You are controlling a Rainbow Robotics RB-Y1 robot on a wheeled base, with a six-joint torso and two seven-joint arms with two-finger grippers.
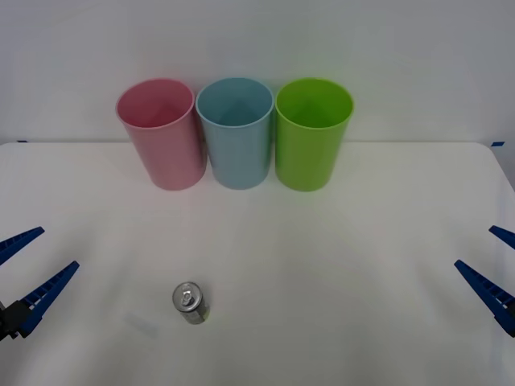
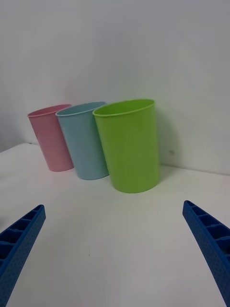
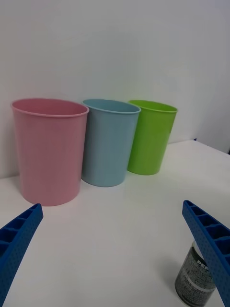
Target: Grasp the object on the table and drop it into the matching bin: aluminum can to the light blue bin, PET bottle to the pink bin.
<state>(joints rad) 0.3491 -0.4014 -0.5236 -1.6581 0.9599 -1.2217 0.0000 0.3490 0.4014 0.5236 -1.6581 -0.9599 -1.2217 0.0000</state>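
A small silver aluminum can with a pull-tab top stands upright on the white table, left of centre and near the front; the left wrist view shows its dark label partly behind one finger. The pink bin, the light blue bin and a lime green bin stand in a row at the back. My left gripper is open at the left edge, well to the left of the can. My right gripper is open at the right edge, far from the can.
The lime green bin stands right of the light blue one, the three touching or nearly so against a white wall. Both wrist views show the row: pink bin, light blue bin, green bin.
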